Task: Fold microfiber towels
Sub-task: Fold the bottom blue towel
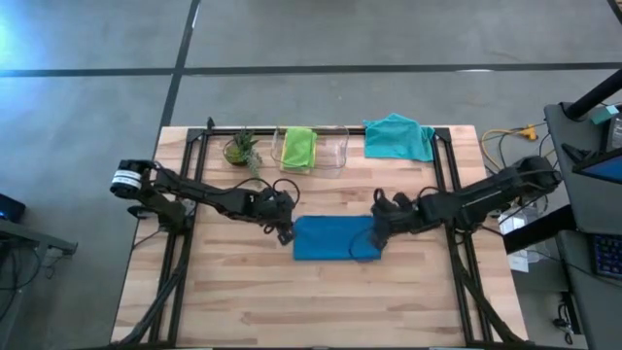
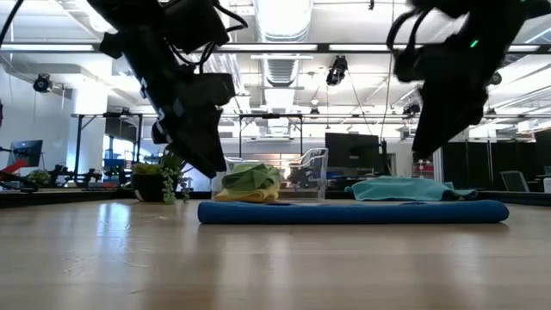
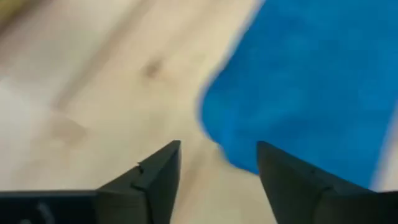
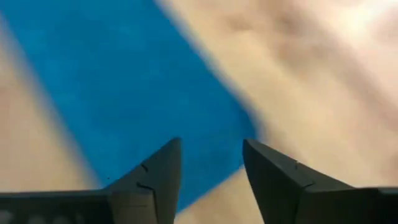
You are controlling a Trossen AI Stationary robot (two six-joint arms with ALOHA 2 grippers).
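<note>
The dark blue towel [image 1: 333, 238] lies folded flat on the table's middle; in the low view it is a low blue band [image 2: 353, 212]. My left gripper [image 1: 284, 231] is open just above its left end [image 3: 292, 81]. My right gripper [image 1: 375, 236] is open above its right end [image 4: 143, 87]. Both are clear of the cloth in the low view. The lime green towel [image 1: 297, 148] lies on the yellow one [image 2: 245, 196] in the clear bin. The teal towel [image 1: 398, 137] lies at the far right.
The clear plastic bin [image 1: 335, 151] and a small potted plant [image 1: 241, 148] stand along the table's far edge. Black frame rails [image 1: 175, 243] run down both sides of the table. Bare wood lies in front of the blue towel.
</note>
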